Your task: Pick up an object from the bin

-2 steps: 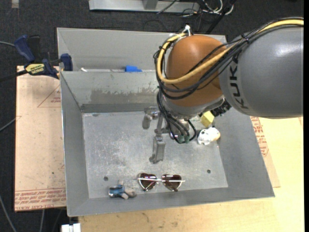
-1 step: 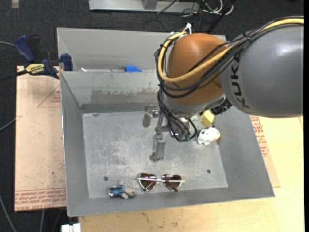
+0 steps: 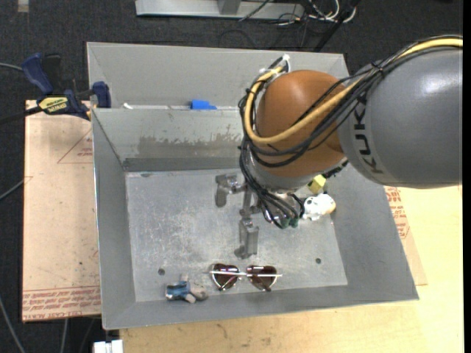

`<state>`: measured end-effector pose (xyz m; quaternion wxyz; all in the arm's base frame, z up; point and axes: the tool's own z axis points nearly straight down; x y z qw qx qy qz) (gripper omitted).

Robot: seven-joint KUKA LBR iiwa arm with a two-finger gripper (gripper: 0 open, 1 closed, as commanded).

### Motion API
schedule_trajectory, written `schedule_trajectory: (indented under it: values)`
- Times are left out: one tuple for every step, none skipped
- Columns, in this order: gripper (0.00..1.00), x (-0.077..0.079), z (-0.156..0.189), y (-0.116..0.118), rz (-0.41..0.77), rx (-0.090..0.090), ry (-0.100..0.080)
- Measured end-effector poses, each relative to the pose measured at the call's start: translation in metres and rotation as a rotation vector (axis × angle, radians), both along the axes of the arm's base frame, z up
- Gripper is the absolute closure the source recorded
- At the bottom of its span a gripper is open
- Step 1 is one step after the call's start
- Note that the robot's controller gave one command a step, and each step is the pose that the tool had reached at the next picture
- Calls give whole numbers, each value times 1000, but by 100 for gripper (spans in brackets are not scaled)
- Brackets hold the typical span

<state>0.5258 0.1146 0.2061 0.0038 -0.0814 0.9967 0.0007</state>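
My gripper [image 3: 235, 215] hangs over the middle of the bin floor, below the orange-brown wrist cover. Its two grey fingers stand apart, one fingertip [image 3: 223, 190] toward the back left and the other toward the front. It is open with nothing between them. A pair of sunglasses [image 3: 244, 276] with reddish lenses and a pale frame lies on the floor just in front of the nearer finger, apart from it. A small white rounded thing [image 3: 321, 206] with a yellow part lies to the right of the gripper, partly under the arm.
A small blue and grey thing [image 3: 182, 293] lies in the front left corner, left of the sunglasses. The left half of the bin floor is bare, scuffed metal. The arm's bulk covers the bin's back right part.
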Motion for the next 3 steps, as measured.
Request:
schedule_trajectory:
  values:
    - [0,17,-60,15,249,-2,0]
    - [0,-3,-86,-15,295,1,6]
    - [0,3,-124,-61,464,-3,3]
